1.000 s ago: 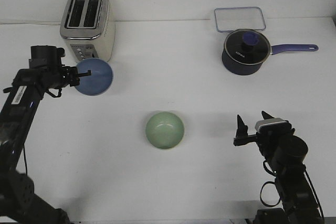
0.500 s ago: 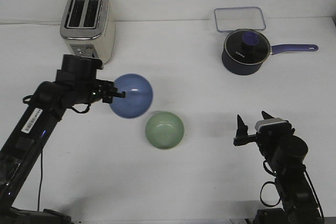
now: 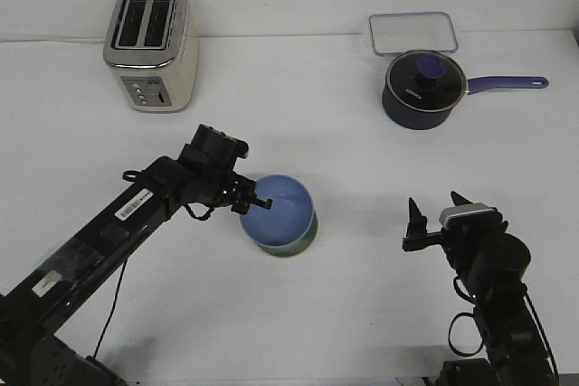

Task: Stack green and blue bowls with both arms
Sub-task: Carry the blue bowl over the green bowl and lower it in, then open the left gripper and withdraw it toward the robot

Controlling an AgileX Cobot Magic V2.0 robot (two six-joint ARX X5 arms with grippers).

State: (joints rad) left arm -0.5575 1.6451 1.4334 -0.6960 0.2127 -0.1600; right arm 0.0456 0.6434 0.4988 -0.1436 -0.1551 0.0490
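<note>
The pale blue bowl (image 3: 280,208) is held by my left gripper (image 3: 251,202), which is shut on its back-left rim. The bowl hangs tilted right over the pale green bowl (image 3: 301,242), of which only a thin crescent of rim shows at the lower right. I cannot tell whether the two bowls touch. My right gripper (image 3: 437,212) is open and empty, low at the right of the table, well apart from the bowls.
A silver toaster (image 3: 150,45) stands at the back left. A dark navy saucepan (image 3: 422,89) with a purple handle sits at the back right, with a clear lidded container (image 3: 412,32) behind it.
My left arm has carried the blue bowl from beside the toaster rightward and forward to right over the green bowl. The right arm has not moved.
</note>
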